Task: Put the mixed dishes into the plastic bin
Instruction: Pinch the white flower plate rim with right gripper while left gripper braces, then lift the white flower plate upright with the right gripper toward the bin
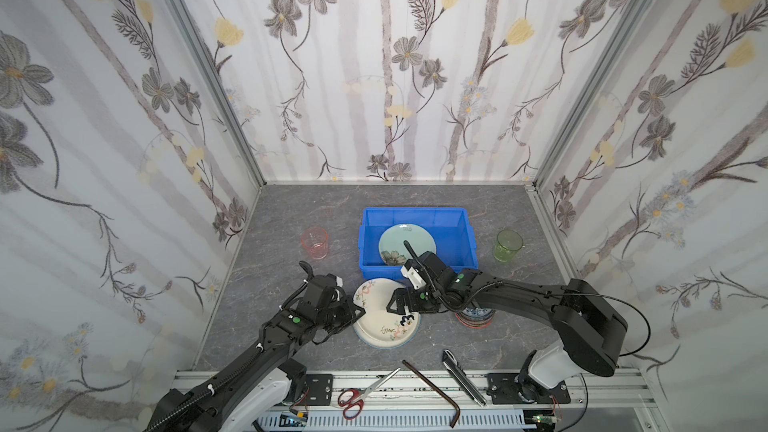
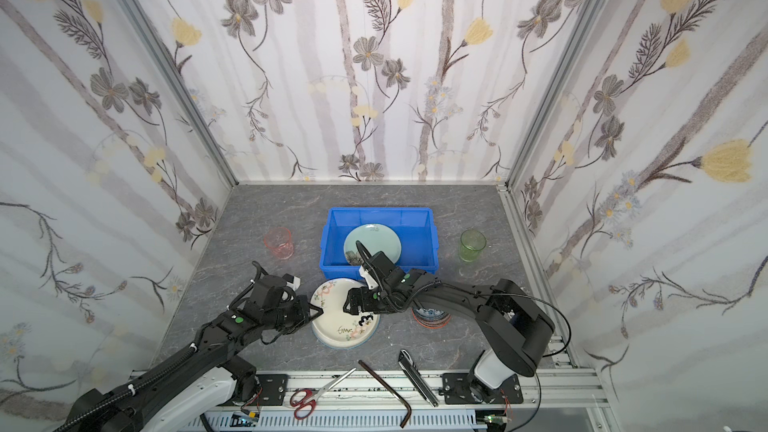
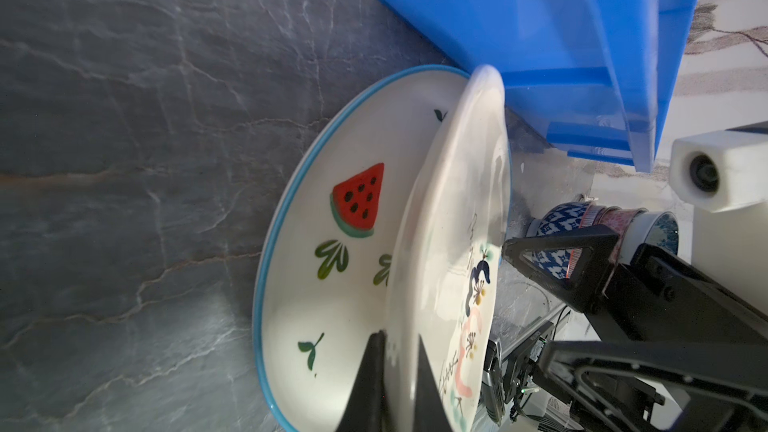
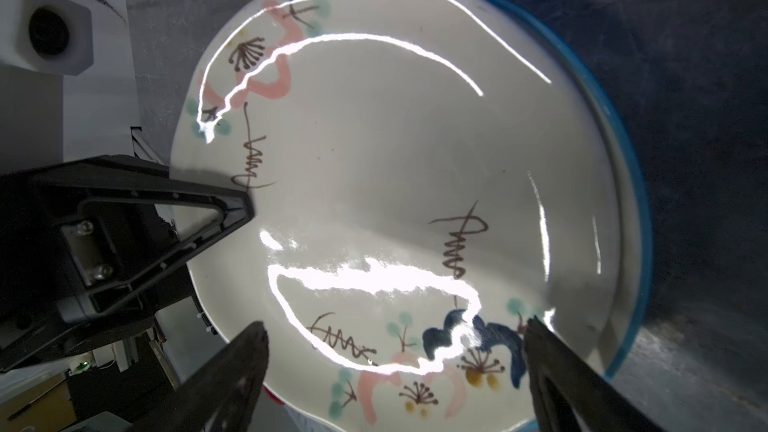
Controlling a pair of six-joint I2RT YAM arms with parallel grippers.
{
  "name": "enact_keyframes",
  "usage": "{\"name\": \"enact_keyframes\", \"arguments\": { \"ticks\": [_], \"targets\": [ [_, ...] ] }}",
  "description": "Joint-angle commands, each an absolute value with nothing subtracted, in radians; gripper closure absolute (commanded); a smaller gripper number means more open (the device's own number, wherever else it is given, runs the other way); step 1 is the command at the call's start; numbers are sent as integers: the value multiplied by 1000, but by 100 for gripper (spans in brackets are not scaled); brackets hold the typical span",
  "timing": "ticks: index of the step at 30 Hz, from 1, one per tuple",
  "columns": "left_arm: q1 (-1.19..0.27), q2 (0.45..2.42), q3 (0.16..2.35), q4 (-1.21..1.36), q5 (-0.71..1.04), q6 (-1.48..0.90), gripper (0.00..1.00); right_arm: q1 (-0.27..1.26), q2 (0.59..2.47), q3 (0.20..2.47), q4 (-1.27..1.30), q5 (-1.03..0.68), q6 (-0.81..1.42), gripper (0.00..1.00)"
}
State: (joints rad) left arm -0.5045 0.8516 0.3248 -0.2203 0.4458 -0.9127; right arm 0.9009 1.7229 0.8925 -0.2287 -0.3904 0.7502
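Bin (image 1: 413,210) holds one green plate (image 1: 405,241). Left pincer (image 1: 359,308) clenches the scribbled plate (image 1: 384,320) by its rim; right pincer (image 1: 394,305) gapes empty. Bowls (image 1: 476,317) and tumblers (image 1: 314,243) sit on the desk (image 1: 282,297).

blue bin (image 1: 413,210) centre-far, mint plate (image 1: 401,238) flat inside | scribbled plate (image 1: 380,305) tilted on watermelon plate (image 3: 332,243), just near of bin | bowl stack (image 1: 476,317) right of plates | pink tumbler (image 1: 314,243) left, green tumbler (image 1: 508,246) right, both upright

1. Between the left fingers (image 3: 372,376): the upper plate (image 1: 376,299), tilted, gripped at its rim.
2. Under it: the lower plate (image 3: 324,284).
3. The right fingers (image 4: 245,351), spread apart, stand over the upper plate's opposite side.
4. Beyond both pairs: the bin (image 1: 415,211), a third plate (image 1: 405,238) inside.
5. Behind the right fingers: stacked bowls (image 1: 476,317).
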Motion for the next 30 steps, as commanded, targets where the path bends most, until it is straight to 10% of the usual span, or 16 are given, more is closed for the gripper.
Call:
{"name": "enact_keyframes", "arguments": {
  "ticks": [1, 30],
  "targets": [
    [-500, 835, 328, -172, 469, -917, 100, 901, 1710, 906, -222, -378, 740, 6],
    [-434, 851, 448, -172, 753, -732, 100, 608, 1403, 899, -379, -556, 606, 10]
  ]
}}
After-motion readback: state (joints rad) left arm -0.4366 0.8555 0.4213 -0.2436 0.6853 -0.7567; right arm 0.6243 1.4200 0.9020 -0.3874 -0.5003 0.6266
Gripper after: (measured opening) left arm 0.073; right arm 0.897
